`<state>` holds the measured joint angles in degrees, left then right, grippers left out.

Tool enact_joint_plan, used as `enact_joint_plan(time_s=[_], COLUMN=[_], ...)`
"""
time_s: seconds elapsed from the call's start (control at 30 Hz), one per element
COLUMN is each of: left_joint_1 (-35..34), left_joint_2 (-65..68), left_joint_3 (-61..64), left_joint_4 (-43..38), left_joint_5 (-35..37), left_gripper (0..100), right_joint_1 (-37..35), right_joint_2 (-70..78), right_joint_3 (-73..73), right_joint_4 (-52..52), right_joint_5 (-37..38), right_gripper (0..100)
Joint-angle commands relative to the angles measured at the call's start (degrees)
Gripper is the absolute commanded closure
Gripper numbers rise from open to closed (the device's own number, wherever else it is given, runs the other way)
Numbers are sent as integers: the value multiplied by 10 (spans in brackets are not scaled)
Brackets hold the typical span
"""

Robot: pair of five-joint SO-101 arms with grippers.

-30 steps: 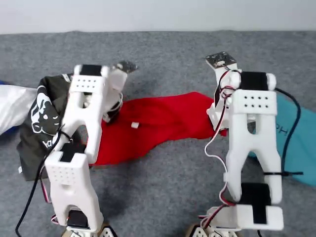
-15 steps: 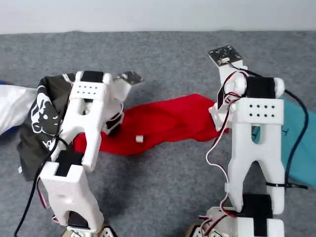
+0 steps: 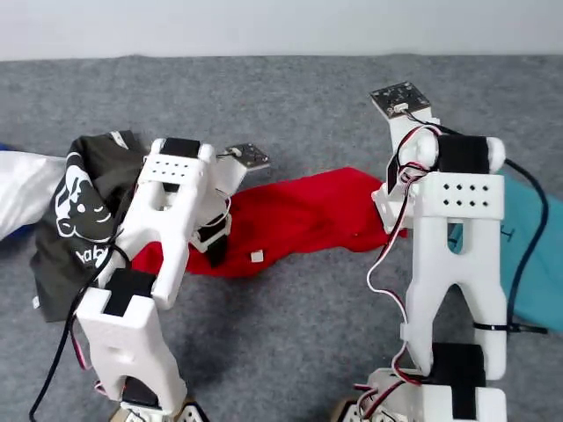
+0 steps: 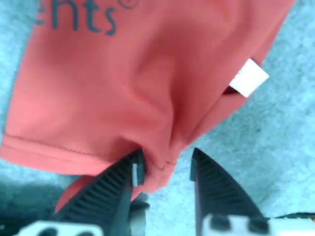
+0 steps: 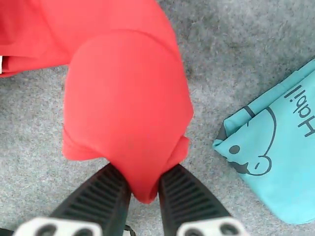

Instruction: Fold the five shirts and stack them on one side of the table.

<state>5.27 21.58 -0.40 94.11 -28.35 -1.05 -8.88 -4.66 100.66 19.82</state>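
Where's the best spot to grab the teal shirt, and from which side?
On the teal shirt, take the corner nearest the red shirt, probably from above on that side: it lies flat with bare grey mat around it, so a finger can slide under its edge.

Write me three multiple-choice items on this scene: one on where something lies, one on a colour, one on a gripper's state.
1. The teal shirt lies:
A. draped over an arm
B. hanging from a gripper
C. on the table, beside the end of the red shirt that the right gripper holds

2. The small tag on the red shirt is:
A. white
B. black
C. yellow

3. The right gripper is:
A. open over bare table
B. shut on the red shirt
C. shut on the teal shirt

Answers:
1 C: the right wrist view shows it flat on the table next to the pinched red end.
2 A: it shows white against the red cloth.
3 B: red cloth fills the gap between its fingers.
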Motion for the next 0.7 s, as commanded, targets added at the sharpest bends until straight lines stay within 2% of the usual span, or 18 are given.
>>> enact_joint_plan(time_s=[0.0, 0.13, 0.27, 0.47, 0.57, 0.67], left_joint_1=[3, 3, 5, 50, 53, 22], left_joint_2=[-18, -38, -117, -214, -203, -178], left_joint_3=[3, -9, -7, 86, 139, 162], left_joint_4=[16, 50, 64, 62, 18, -44], left_joint_5=[-6, -11, -9, -11, -10, -10], left_gripper=[836, 838, 838, 837, 837, 837], right_joint_1=[2, 3, 3, 3, 3, 4], right_joint_2=[-2, -2, -2, -1, -1, -1], right_joint_3=[-3, -3, -3, -3, -3, -3], right_joint_4=[22, 22, 22, 22, 22, 22], right_joint_5=[0, 0, 0, 0, 0, 0], right_gripper=[988, 988, 988, 988, 988, 988])
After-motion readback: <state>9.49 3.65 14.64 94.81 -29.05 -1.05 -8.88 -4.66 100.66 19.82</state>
